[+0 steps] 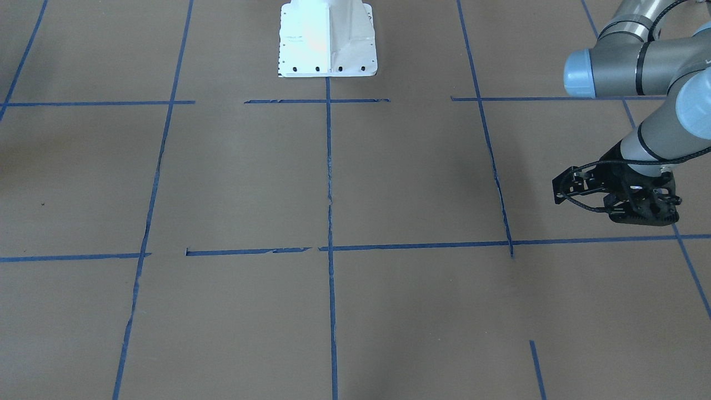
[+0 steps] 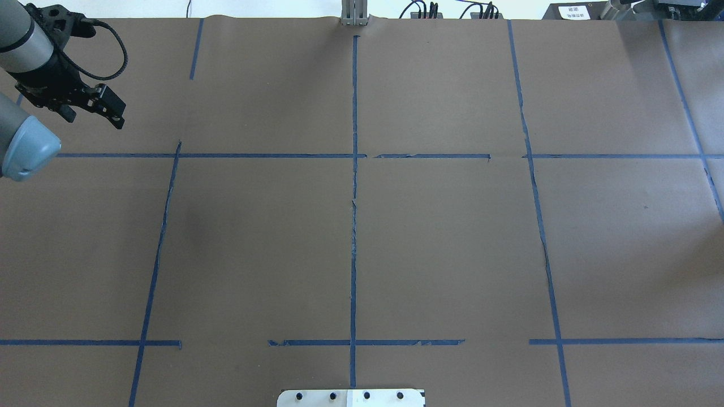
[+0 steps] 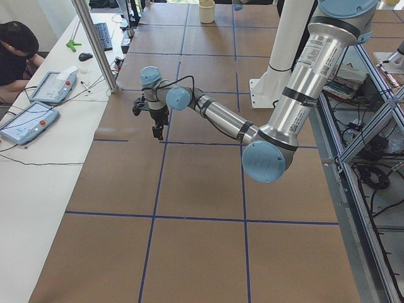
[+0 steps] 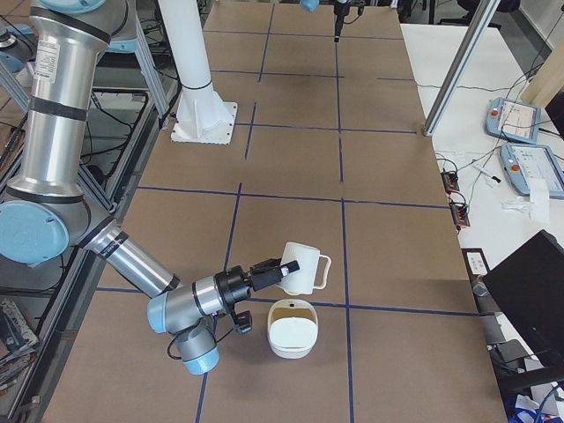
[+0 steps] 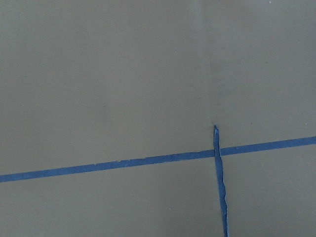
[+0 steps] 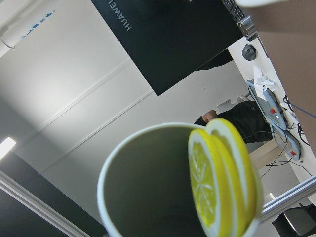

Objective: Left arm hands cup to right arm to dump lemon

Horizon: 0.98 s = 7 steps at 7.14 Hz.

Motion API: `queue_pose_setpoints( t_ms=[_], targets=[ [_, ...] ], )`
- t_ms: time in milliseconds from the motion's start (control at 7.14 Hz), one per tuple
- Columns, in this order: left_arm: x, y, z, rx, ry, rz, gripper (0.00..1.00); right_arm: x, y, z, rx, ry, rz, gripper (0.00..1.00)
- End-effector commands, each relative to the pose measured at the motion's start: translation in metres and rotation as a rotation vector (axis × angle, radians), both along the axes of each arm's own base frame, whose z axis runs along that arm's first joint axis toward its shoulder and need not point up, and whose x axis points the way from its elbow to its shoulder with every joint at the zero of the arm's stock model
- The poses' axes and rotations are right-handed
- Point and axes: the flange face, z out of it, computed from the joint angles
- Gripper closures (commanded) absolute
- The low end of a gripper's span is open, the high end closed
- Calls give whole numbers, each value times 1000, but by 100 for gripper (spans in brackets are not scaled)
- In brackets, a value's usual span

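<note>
Found small white mug with squarish loop handle (image 4: 304, 267) tilted at the tip of the right gripper (image 4: 275, 271), just beside a white rounded-square bowl with tan inner rim (image 4: 291, 339) standing on the table. Cannot tell that gripper's jaw gap from the one side view showing it.

Looked into the mug through the right wrist camera: smooth white rim, matt grey-green inside, thin round yellow lemon slices (image 6: 217, 187) with pale segmented flesh, overlapping against the rim on the view's right.

Noted left gripper (image 1: 644, 214), black and angular with a looped black cable, pointing down over the table's far left part, well apart from the mug. Its jaws are wide open.

Recorded table (image 1: 422, 178) as flat matt brown paper, lightly creased, gridded with blue tape (image 5: 148, 160), ragged and torn in places. Marked white metal robot pedestal (image 1: 328, 39) with a row of dark bolt holes along its foot.

Saw alongside a white desk (image 3: 38, 202) with two grey teach pendants (image 3: 28, 120), a dark keyboard (image 3: 103, 35), a seated person in a dark top (image 3: 16, 53) and a slanted aluminium post (image 3: 95, 44). Caught a black HUAWEI-lettered screen (image 6: 168, 39) and pale wall panels behind the mug.
</note>
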Motion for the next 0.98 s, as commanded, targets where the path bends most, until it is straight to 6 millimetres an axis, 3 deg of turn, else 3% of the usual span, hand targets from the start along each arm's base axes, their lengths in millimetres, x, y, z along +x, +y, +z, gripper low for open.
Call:
queue_pose_setpoints(
  t_ms=[0,840],
  targets=[
    [0,0,0,0,0,0,0,1,-3,-1,-4,-40,6,90],
    [0,0,0,0,0,0,0,-1,-12,-1,0,-42,4,89]
  ],
)
